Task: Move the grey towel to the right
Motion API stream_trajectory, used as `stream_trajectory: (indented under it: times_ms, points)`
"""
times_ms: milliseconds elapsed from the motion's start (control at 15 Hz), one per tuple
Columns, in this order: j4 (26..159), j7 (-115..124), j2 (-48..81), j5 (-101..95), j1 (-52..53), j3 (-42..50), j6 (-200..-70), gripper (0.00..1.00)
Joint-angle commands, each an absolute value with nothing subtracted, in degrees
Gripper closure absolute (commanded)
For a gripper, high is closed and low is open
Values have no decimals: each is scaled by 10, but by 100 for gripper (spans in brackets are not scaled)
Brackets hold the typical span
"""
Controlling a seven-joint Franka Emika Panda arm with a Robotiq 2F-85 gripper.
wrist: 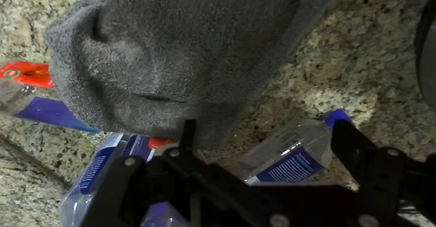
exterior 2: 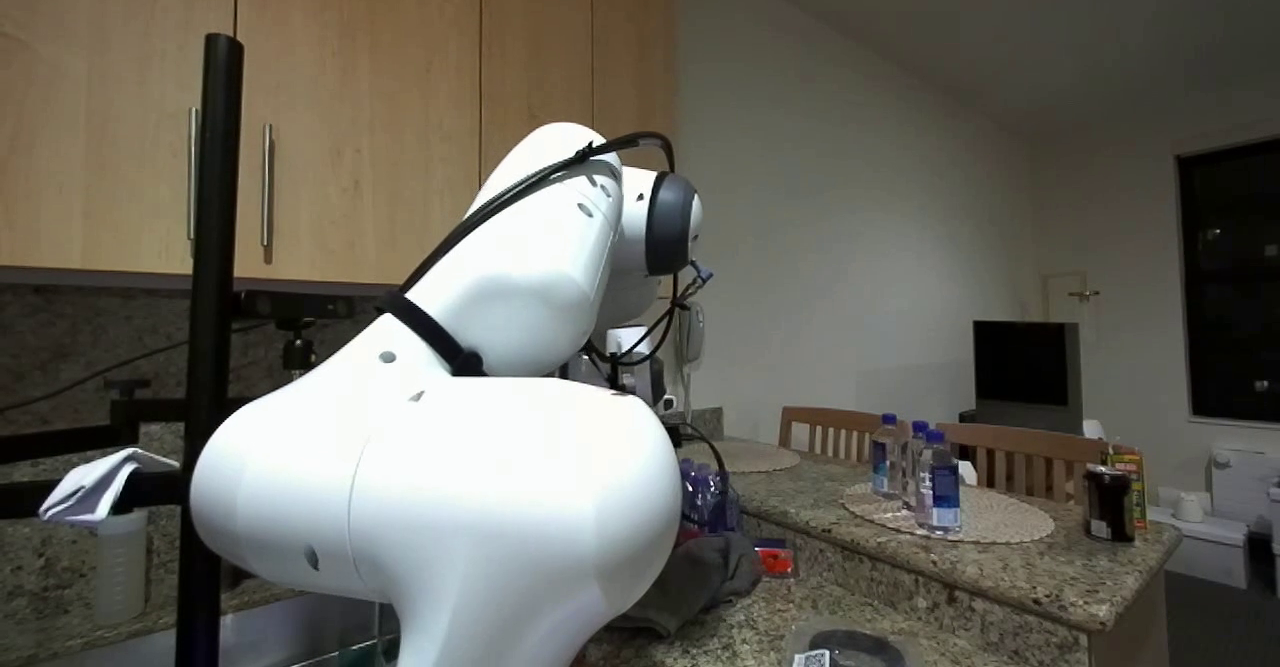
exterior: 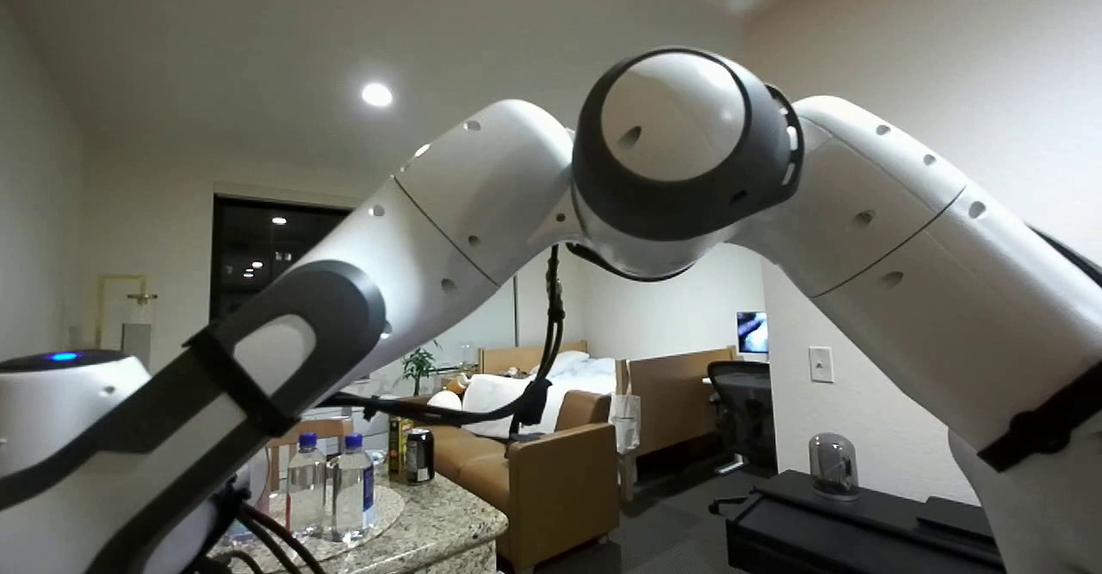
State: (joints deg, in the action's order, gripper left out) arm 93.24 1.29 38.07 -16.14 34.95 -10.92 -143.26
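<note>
the towel point(wrist: 163, 57) is plain grey, the counter point(wrist: 340, 67) speckled beige and black, the bottle cap point(wrist: 335, 115) blue, the gripper point(wrist: 264, 131) black, the sofa point(exterior: 564, 492) brown.

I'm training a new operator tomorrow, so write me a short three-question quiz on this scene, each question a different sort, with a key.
1. True or false: the tool stands open, not clamped on the grey towel.

2. In the wrist view, what colour is the cap of the bottle seen between the tool's jaws?
a) red
b) green
c) blue

3. Fill in: in an exterior view, ____ water bottles stand on the pale mat.

Key: 1. True; 2. c; 3. three
</note>
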Motion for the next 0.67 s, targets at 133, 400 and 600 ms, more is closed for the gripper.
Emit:
stream_trajectory:
  times_ms: [133,400,600]
  points:
    - [902,13,399,-164,354,-101,-1423,0]
    - [863,-4,429,-170,361,-104,-1406,0]
    - [821,-23,464,-172,372,-106,-1400,0]
